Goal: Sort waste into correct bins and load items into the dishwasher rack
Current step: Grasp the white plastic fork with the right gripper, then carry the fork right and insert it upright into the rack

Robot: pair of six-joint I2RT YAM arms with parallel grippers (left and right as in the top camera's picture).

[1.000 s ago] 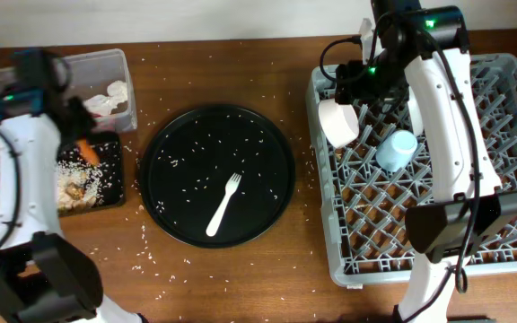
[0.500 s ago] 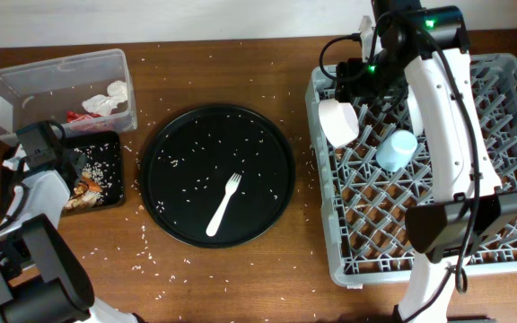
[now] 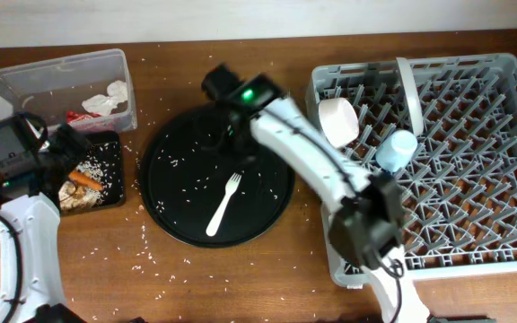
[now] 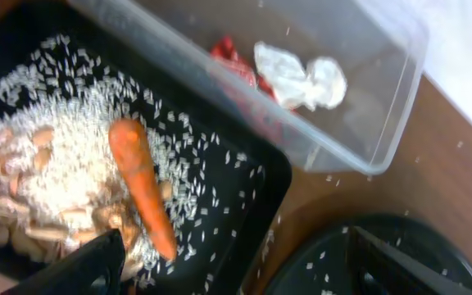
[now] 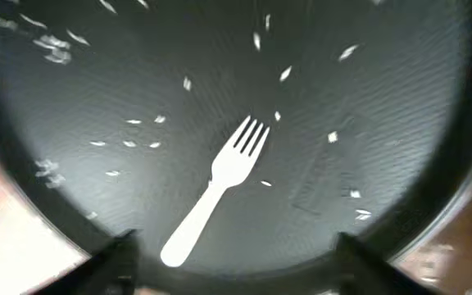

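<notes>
From above, the right gripper point(image 3: 234, 144) has swung off the dishwasher rack point(image 3: 474, 224) to hang over the white fork point(image 3: 223, 204) on the round black tray point(image 3: 173, 220), and the left gripper point(image 3: 66, 149) is still over the shallow black tray point(image 3: 108, 199). In the left wrist view its fingers are spread and empty above the orange carrot point(image 4: 140, 184), which lies on the rice point(image 4: 64, 156) in that tray. In the right wrist view the fingers are spread wide to either side of the fork, clear of it.

The left arm point(image 3: 27, 238) and right arm point(image 3: 303, 152) hover, jaws spread (wide).
</notes>
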